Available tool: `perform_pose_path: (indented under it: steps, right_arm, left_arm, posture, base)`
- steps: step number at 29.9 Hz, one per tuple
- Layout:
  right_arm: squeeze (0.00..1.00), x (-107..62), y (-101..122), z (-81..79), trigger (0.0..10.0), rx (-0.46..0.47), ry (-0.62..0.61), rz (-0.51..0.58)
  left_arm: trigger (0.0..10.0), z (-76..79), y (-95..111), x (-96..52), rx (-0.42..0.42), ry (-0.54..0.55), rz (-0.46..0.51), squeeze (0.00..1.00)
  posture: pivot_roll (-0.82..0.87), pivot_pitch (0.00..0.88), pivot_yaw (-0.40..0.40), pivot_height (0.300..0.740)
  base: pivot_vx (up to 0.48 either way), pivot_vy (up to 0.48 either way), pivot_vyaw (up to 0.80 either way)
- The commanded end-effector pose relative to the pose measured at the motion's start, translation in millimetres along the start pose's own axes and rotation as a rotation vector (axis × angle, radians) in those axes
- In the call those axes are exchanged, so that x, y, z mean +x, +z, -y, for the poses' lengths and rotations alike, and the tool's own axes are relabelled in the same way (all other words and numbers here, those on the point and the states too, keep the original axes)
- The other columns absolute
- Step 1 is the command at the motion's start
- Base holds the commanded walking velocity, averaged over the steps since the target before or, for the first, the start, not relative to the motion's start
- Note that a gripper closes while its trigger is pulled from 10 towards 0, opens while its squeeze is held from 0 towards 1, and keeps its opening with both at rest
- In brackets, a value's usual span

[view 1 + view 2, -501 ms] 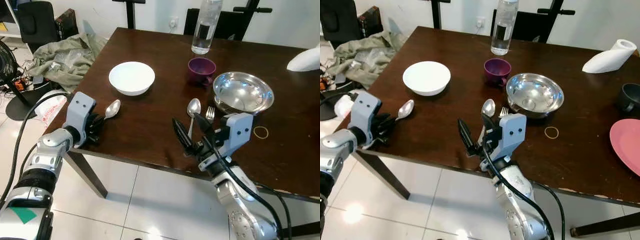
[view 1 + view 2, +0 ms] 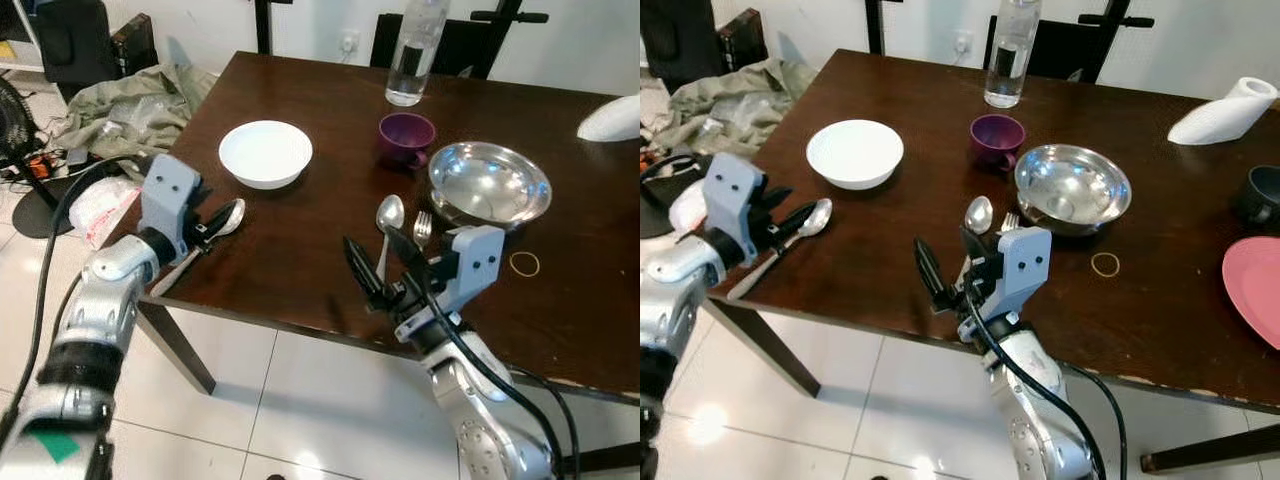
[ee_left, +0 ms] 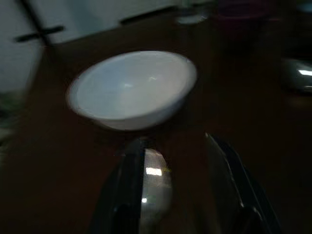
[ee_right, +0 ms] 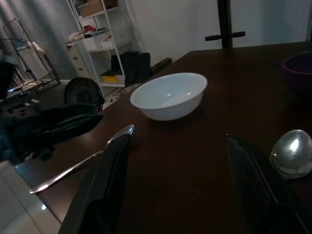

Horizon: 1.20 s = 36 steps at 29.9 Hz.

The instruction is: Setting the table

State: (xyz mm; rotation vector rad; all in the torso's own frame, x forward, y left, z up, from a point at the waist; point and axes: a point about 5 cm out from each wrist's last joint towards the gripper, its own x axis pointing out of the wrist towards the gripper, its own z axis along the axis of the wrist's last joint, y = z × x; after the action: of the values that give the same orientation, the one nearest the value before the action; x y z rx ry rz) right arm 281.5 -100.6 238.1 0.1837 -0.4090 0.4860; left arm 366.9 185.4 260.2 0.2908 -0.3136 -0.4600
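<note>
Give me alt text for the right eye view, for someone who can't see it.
The robot's left hand reaches at a spoon near the edge of a dark wooden table, below a white bowl. Its open right hand hovers near a second spoon, a fork and a steel bowl.

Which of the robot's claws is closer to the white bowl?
The left claw. It sits just in front of the white bowl, fingers open above a spoon there. The right claw hangs open at the table's near edge, farther off toward the steel bowl.

Head stereo downward; wrists low, perhaps tableward
</note>
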Motion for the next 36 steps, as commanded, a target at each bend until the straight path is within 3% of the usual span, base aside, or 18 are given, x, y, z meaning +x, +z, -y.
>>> perform_pose_path:
  steps: [1,5,10,14,18,23,27,36]
  right_arm:
    - [0.00,-0.7,-1.6,-1.5,10.0,0.006,0.006,-0.001]
    - [0.00,-0.9,-2.6,-3.3,10.0,0.010,0.009,0.001]
    - [0.00,-1.6,-5.1,-4.0,10.0,0.014,0.009,-0.003]
    - [0.00,-1.9,-6.5,-4.2,10.0,0.015,0.008,-0.005]
    - [0.00,-1.5,-7.5,-2.7,10.0,0.012,-0.001,-0.004]
    - [0.00,-2.5,-10.0,0.3,10.0,0.004,-0.024,-0.012]
    - [0.00,-8.2,-18.6,16.7,10.0,-0.041,-0.174,-0.039]
    - [0.00,-12.1,-21.4,38.3,10.0,-0.044,-0.332,-0.043]
  left_arm:
    - [10.0,11.6,-2.1,-3.9,-0.019,-0.027,-0.020,0.00]
    - [10.0,33.6,-7.2,-14.0,-0.003,-0.081,-0.081,0.00]
    - [10.0,23.1,-17.2,-19.5,0.018,0.030,-0.190,0.00]
    - [10.0,26.6,-16.4,-22.1,0.036,0.022,-0.201,0.00]
    - [10.0,24.7,-19.7,-25.4,0.033,0.084,-0.246,0.00]
    - [10.0,36.2,-16.4,-27.1,-0.019,0.076,-0.226,0.00]
    - [10.0,53.5,-9.6,-20.7,-0.118,0.124,-0.156,0.00]
    - [10.0,60.5,-10.0,-17.1,-0.155,0.172,-0.138,0.00]
  posture:
    - [0.03,0.265,0.095,0.740]
    - [0.03,0.249,0.099,0.740]
    - [0.03,0.235,0.103,0.740]
    - [0.03,0.228,0.107,0.740]
    - [0.03,0.212,0.105,0.740]
    - [0.04,0.201,0.098,0.740]
    - [0.03,0.177,0.087,0.740]
    - [0.02,0.151,0.083,0.740]
  base:
    - [0.000,0.000,0.00]
    - [0.000,0.000,0.00]
    - [0.000,0.000,0.00]
    - [0.000,0.000,0.00]
    - [0.000,0.000,0.00]
    - [0.000,0.000,0.00]
    - [0.000,0.000,0.00]
    - [0.000,0.000,0.00]
